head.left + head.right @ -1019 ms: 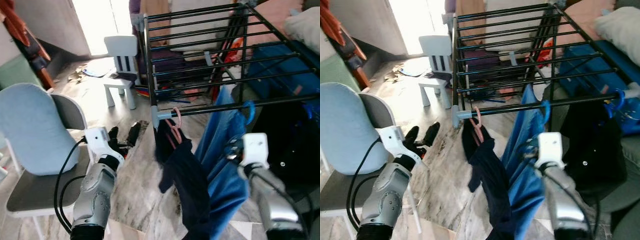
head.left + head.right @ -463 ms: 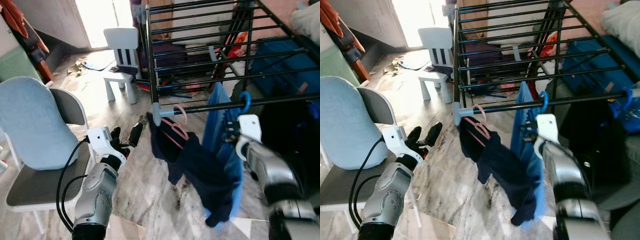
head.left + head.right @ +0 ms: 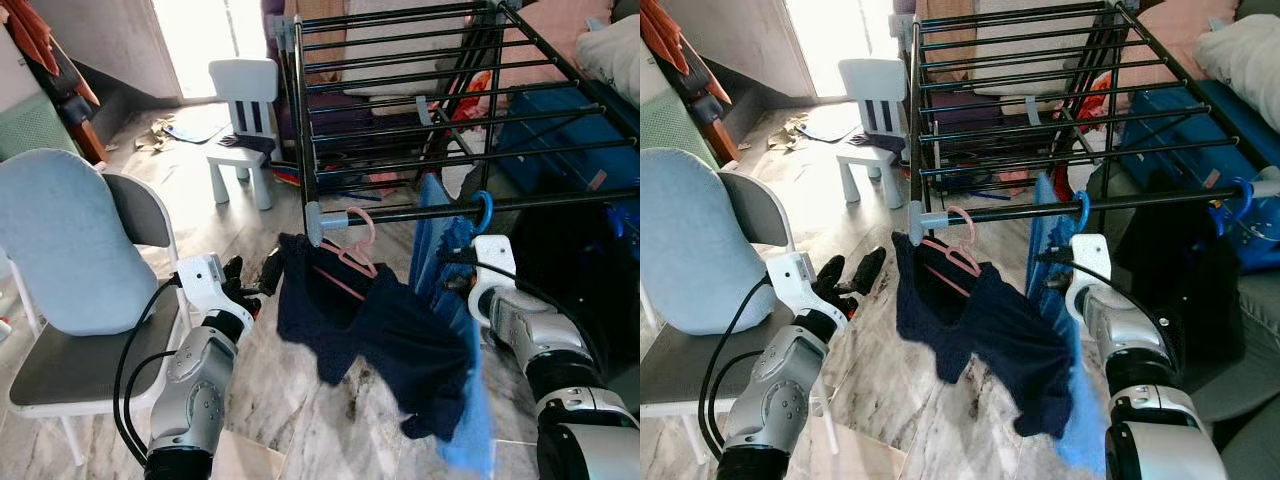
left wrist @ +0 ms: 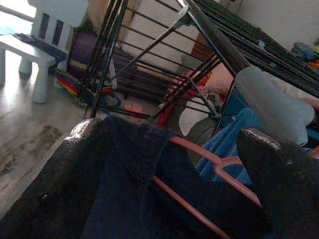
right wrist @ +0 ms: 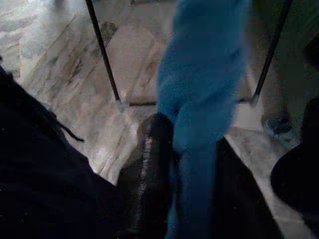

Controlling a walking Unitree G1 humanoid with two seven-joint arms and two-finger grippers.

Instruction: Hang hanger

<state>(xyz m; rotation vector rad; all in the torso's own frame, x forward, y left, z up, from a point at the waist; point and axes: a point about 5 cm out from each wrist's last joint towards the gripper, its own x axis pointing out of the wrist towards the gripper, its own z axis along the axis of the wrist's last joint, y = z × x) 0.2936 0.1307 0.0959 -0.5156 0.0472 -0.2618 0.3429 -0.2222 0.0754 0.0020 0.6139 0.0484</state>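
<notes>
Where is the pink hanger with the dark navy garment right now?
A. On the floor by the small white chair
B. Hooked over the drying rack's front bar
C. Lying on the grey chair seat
B: the pink hanger hooks over the drying rack's front bar, the dark navy garment draped below.

You get strong daylight from the doorway (image 3: 205, 40) at the far left, blown out to white, with glare across the marble floor (image 3: 190, 195) beside it. Your head views are sharp, with bowing at their edges. The right wrist view is dim and soft, its blue garment (image 5: 207, 94) blurred; the left wrist view is shaded up close.
</notes>
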